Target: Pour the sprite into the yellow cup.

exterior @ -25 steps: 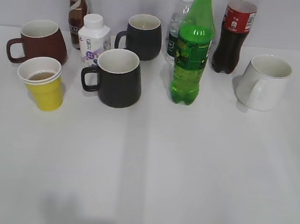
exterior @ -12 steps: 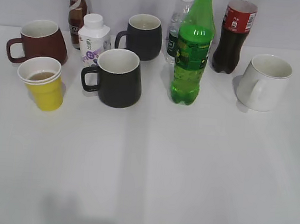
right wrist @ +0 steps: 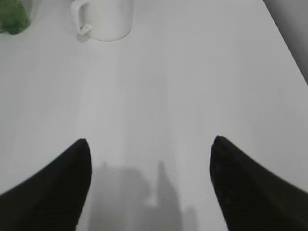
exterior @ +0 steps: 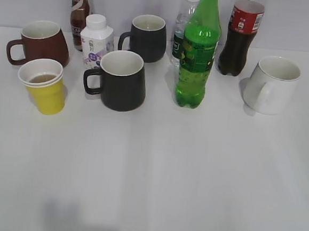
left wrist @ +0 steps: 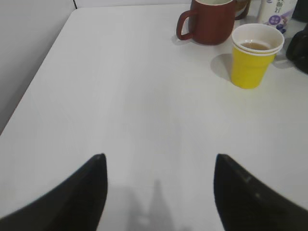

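I find the sprite standing upright at the back centre of the white table, just in front of a clear water bottle and beside a cola bottle. The yellow cup sits far left, well apart from the sprite, in front of a red-brown mug; it holds a little brownish liquid. A black mug stands between them. My left gripper is spread wide over bare table, holding nothing. My right gripper is likewise wide and empty, with a white mug ahead.
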Action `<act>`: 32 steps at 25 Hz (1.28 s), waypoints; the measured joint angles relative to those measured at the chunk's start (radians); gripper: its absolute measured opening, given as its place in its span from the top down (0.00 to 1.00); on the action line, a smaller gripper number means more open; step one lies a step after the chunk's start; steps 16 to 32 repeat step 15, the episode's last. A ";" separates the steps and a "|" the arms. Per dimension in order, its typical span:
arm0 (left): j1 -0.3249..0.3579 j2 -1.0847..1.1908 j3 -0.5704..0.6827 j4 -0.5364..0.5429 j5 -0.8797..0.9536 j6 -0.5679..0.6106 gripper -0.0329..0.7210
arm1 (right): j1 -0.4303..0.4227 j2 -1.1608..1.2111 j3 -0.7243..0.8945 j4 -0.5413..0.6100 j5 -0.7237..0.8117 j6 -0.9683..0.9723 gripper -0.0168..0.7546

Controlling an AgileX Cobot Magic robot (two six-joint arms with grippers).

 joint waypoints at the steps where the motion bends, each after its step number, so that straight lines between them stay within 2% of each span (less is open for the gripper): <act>1: 0.000 0.000 0.000 0.000 0.000 0.000 0.26 | 0.000 0.000 0.000 0.000 0.000 -0.001 0.23; 32: 0.000 0.000 0.000 0.000 0.000 0.000 0.26 | 0.000 0.000 0.000 0.000 0.000 -0.001 0.23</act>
